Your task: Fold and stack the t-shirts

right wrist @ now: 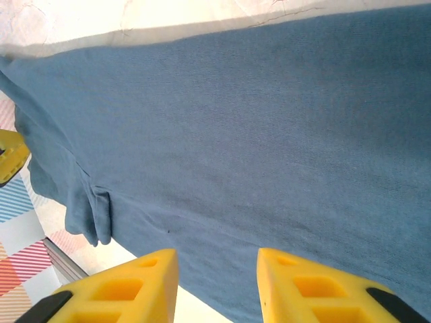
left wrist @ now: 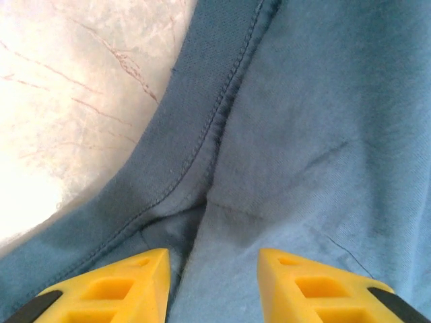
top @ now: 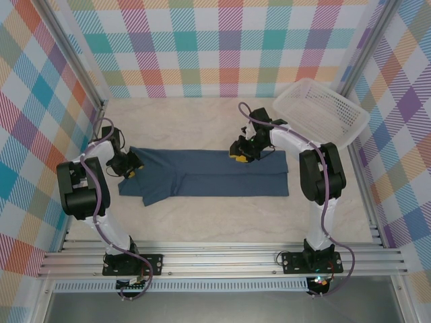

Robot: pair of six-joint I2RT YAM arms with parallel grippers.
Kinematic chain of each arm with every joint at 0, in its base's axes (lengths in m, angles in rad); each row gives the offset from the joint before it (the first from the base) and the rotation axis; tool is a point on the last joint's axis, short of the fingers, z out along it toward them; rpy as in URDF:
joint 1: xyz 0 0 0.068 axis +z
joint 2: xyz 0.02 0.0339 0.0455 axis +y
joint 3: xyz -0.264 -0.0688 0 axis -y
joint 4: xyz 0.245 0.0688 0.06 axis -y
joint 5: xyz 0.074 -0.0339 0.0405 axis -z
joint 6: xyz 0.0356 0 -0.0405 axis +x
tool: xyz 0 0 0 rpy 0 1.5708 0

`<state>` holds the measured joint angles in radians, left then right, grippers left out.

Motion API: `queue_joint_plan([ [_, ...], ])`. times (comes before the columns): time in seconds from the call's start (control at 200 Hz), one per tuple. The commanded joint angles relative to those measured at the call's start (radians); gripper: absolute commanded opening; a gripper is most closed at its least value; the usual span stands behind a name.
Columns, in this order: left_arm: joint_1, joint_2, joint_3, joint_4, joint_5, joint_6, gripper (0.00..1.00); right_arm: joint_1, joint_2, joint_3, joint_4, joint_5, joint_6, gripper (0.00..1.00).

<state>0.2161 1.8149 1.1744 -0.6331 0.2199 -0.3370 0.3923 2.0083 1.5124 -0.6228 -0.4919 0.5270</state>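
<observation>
The t-shirt [top: 215, 176] is 1 slate blue piece of soft, wrinkly cotton. It lies as a long flat band across the middle of the table [top: 202, 114], running from near the left edge toward the right edge and well apart from the near and far edges. It looks doubled lengthwise, with a flap of cloth poking toward the near edge at its left part.

I judge it light, limp and not slippery. It will sag and drag from any single pinch, so it wants 2 holds on an edge or corner, best along the stitched hem [left wrist: 202, 114], where the layers are thicker.

The left gripper [top: 129, 167] sits at the shirt's left end. Its 2 yellow fingers [left wrist: 121, 289] are partly apart over a crease beside that hem and clamp nothing that I can see. The right gripper [top: 239, 153] hovers at the shirt's far edge, right of the middle, its jaws likewise partly apart and empty.

The white mesh basket [top: 323, 111] leans in the far right corner.
</observation>
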Motion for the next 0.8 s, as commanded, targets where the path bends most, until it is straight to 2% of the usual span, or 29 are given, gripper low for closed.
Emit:
queue_joint_plan([
  [0.0, -0.007, 0.029, 0.001, 0.030, -0.007, 0.026, 0.35, 0.001, 0.014, 0.009, 0.018, -0.044, 0.020, 0.36],
  [0.1, -0.008, 0.031, -0.001, 0.049, 0.009, 0.020, 0.30, 0.002, 0.018, 0.014, 0.014, -0.045, 0.025, 0.36],
  [0.275, -0.009, -0.031, -0.014, 0.060, 0.010, 0.000, 0.14, 0.001, 0.022, 0.017, 0.013, -0.043, 0.025, 0.35],
  [0.49, -0.015, -0.115, -0.048, 0.030, 0.014, -0.038, 0.00, 0.002, 0.043, 0.023, 0.017, -0.037, 0.033, 0.34],
  [0.795, -0.021, -0.231, -0.130, -0.009, 0.016, -0.113, 0.00, 0.002, 0.079, 0.057, 0.007, -0.038, 0.038, 0.33],
])
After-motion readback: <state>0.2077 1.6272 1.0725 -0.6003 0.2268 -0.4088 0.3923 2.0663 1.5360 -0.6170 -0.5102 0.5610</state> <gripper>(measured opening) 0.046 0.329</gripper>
